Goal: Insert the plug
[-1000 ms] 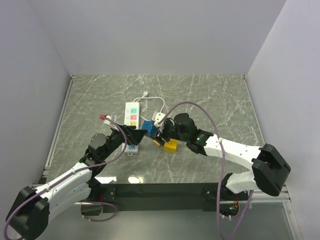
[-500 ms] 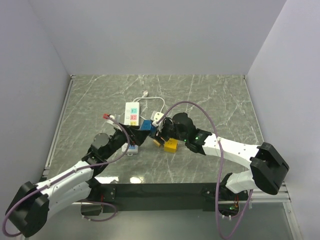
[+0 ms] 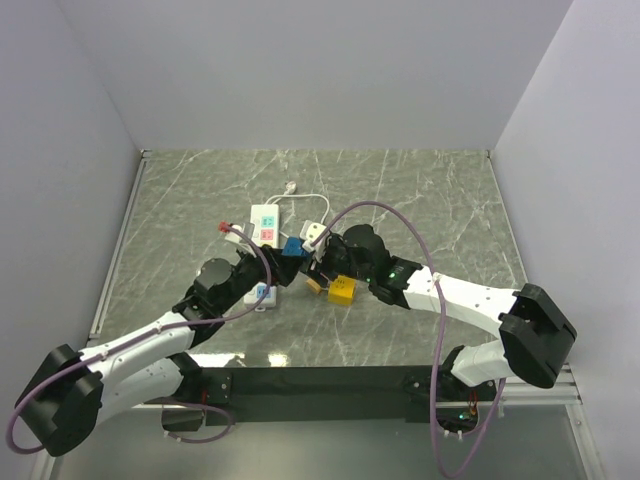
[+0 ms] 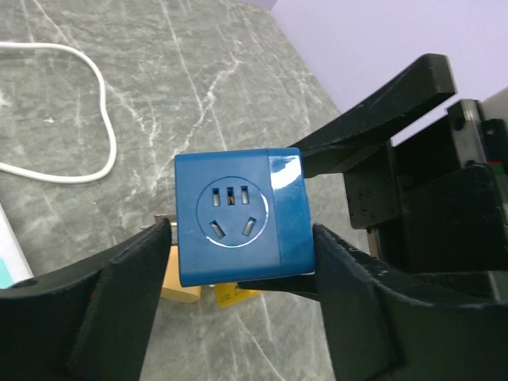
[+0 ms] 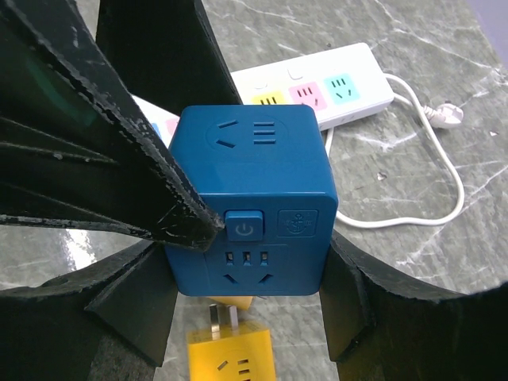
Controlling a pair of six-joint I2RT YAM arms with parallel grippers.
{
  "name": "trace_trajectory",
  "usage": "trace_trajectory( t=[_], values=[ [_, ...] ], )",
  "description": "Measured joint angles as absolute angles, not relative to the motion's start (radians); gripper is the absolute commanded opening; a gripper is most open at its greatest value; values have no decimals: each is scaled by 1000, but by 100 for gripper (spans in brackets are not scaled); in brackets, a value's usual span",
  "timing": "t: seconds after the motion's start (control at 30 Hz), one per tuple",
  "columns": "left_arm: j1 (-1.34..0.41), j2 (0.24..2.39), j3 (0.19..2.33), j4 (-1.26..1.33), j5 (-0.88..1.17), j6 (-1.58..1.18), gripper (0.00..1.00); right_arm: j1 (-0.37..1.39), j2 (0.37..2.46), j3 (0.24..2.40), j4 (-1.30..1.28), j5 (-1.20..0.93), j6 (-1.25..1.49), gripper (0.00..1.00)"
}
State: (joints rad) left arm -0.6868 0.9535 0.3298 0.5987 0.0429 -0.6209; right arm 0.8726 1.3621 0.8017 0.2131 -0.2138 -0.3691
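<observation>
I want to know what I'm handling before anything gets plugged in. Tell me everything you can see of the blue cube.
The blue cube looks like glossy plastic with rounded corners. One face carries a power button, an anchor logo and socket slots, and two other faces show more slots. It is held aloft, roughly level, clamped between the fingers of the right hand and, from the opposite side, the left hand.

Blue socket cube [image 5: 252,210] sits clamped between the right gripper's [image 5: 248,298] fingers, with a yellow pronged block [image 5: 230,353] close by and a white power strip [image 5: 317,87] beyond.
</observation>
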Motion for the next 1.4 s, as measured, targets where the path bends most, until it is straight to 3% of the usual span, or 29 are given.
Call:
trace_trajectory(
  t=[0.13, 0.23, 0.3, 0.33, 0.53, 0.57, 0.7, 0.77, 0.8, 0.9, 1.1, 1.4],
  values=[
    [-696, 971, 340, 597, 28, -618, 63, 873, 1362, 802, 207, -204, -376, 0],
    [-699, 975, 343, 595, 23, -622, 46, 873, 1362, 802, 205, -199, -381, 0],
    [-700, 981, 345, 597, 21, -622, 19, 873, 1362, 802, 205, -196, -382, 0],
    [-700, 985, 347, 597, 22, -622, 1, 873, 1362, 802, 204, -194, -382, 0],
    [-701, 1008, 349, 616, 26, -647, 1, 873, 1357, 791, 205, -181, -371, 6],
    [-701, 1010, 348, 621, 28, -653, 1, 873, 1351, 784, 213, -179, -366, 11],
    [-702, 1000, 333, 655, 40, -699, 1, 873, 1304, 738, 258, -183, -349, 50],
    [-702, 983, 320, 674, 52, -728, 1, 876, 1268, 703, 295, -190, -344, 55],
    [-704, 973, 314, 682, 57, -747, 1, 878, 1250, 687, 311, -192, -342, 66],
    [-707, 950, 310, 691, 72, -780, 1, 882, 1199, 642, 367, -193, -337, 76],
    [-701, 934, 301, 679, 85, -789, 1, 884, 1085, 574, 448, -195, -329, 78],
    [-699, 902, 273, 669, 141, -808, 1, 884, 1076, 568, 485, -242, -326, 78]
  ],
)
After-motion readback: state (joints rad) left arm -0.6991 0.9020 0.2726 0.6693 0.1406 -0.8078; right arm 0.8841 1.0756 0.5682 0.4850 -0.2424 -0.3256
